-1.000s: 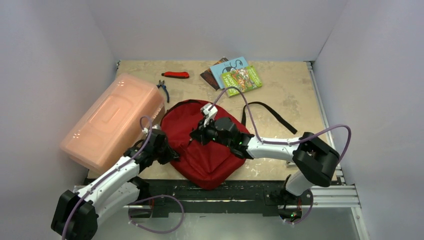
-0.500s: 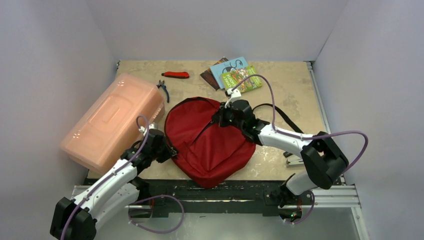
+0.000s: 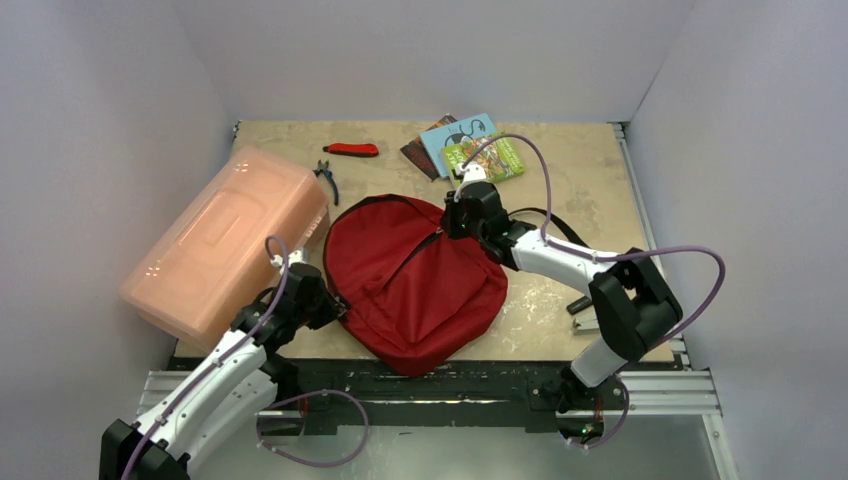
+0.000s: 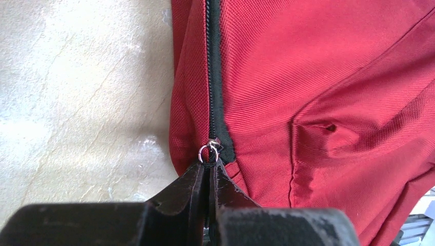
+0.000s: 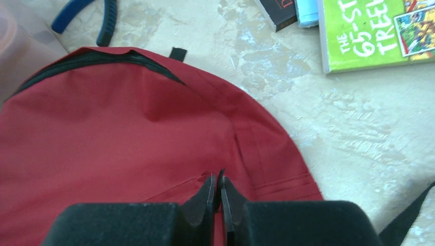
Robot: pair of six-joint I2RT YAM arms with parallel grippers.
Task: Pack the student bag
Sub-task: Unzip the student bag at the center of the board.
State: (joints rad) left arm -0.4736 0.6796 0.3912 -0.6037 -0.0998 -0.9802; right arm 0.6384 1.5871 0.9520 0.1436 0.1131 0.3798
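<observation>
On the pale stone-look table (image 3: 590,190): pink box (image 3: 220,245) at left; just beside it, mid-table toward the near edge, student bag (image 3: 415,285) lying flat. Books (image 3: 483,158) at the far edge. Right gripper (image 5: 219,179) at the bag's far right rim, pinched tight on the front pocket's zipper pull. Left gripper (image 4: 209,166) at its left edge, clamped on the zipper pull (image 4: 209,152). Beyond the bag, pliers (image 3: 326,178).

Student bag (image 3: 415,285): solid red weave. Zipper (image 4: 211,77) black, zipper pull (image 4: 209,151) with a silver ring, strap (image 3: 560,232) black.
Counter (image 3: 580,190): beige, marbled with pale veins.
Left edge: box (image 3: 225,240), translucent pink.
Far edge: red cutter (image 3: 352,150); blue-handled pliers (image 3: 326,178); green book (image 3: 485,158) with white lettering; light-blue book (image 3: 458,130); dark book (image 3: 418,152).
Left pincer (image 4: 210,169) and right pincer (image 5: 219,187): black.
</observation>
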